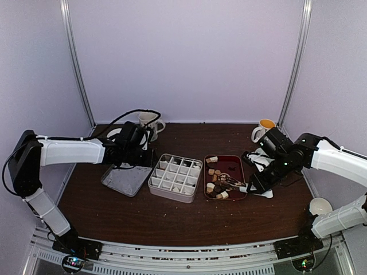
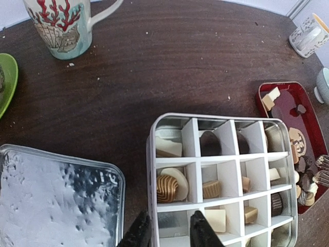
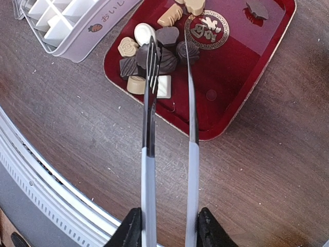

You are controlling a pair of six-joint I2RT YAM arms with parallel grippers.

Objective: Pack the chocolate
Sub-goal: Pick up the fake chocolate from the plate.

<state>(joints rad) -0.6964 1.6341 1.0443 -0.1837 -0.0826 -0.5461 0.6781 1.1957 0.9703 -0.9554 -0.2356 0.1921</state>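
Observation:
The chocolate lies in two places. Several pieces (image 3: pixel 167 38) are heaped in the dark red tray (image 3: pixel 241 62), and others (image 2: pixel 167 188) sit in cells of the white divided box (image 2: pixel 226 154). My right gripper (image 3: pixel 168 226) is shut on the handles of metal tongs (image 3: pixel 149 103). The tong tips stand apart over the heap, with a dark piece (image 3: pixel 167 57) between them. My left gripper (image 2: pixel 169 234) is open at the box's near left corner, one finger raised outside the wall and the other above a cell.
A silver lid (image 2: pixel 51 200) lies left of the box. A coral-patterned mug (image 2: pixel 59 25) and a green plate (image 2: pixel 5 77) stand at the back left. An orange-lined mug (image 1: pixel 264 129) stands at the back right, and a white cup (image 1: pixel 320 206) at the near right.

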